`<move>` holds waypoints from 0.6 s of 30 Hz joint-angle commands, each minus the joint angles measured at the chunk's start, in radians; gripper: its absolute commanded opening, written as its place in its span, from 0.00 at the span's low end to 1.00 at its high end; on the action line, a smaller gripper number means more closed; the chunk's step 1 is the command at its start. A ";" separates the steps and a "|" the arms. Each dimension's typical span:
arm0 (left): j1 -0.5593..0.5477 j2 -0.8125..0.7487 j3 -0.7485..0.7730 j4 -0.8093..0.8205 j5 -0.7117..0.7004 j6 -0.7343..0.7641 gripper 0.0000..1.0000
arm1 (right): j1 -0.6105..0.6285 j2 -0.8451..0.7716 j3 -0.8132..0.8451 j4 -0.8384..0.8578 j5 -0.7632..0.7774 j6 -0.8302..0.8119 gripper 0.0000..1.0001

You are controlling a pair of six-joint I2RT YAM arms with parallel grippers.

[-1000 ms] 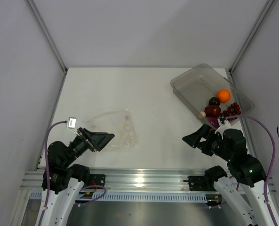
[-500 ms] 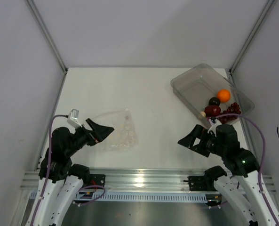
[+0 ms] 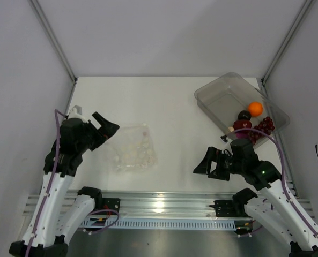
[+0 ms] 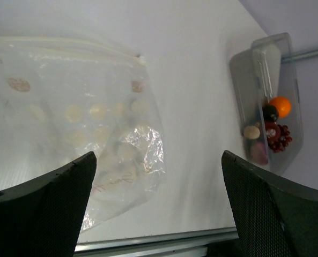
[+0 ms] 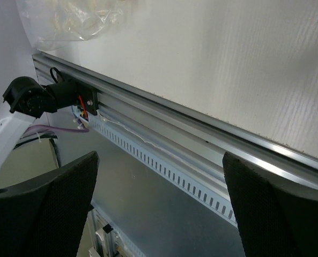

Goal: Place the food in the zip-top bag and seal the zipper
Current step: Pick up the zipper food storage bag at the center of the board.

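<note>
Left gripper (image 3: 104, 124) was seen spread wide and empty, just beside the zip-top bag (image 3: 133, 150), which was laid flat on the table (image 3: 169, 107). Right gripper (image 3: 207, 165) was likewise spread, empty. Orange ball (image 3: 254, 108) and grapes (image 3: 265, 126) were kept in the clear bin (image 3: 217, 92), well apart from the bag.

White-shelled arms (image 3: 50, 199), black joints (image 3: 73, 138); purple cables (image 3: 55, 120).
</note>
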 commanded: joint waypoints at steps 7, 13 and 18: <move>0.166 0.266 0.134 0.117 0.023 0.111 0.99 | 0.019 -0.001 0.026 0.078 0.005 -0.036 0.99; 0.377 0.468 0.041 0.220 0.280 0.002 0.99 | 0.021 0.027 0.036 0.082 -0.008 -0.003 0.99; 0.391 0.567 -0.097 0.292 0.273 -0.073 1.00 | 0.021 -0.006 0.058 0.026 0.040 -0.005 0.99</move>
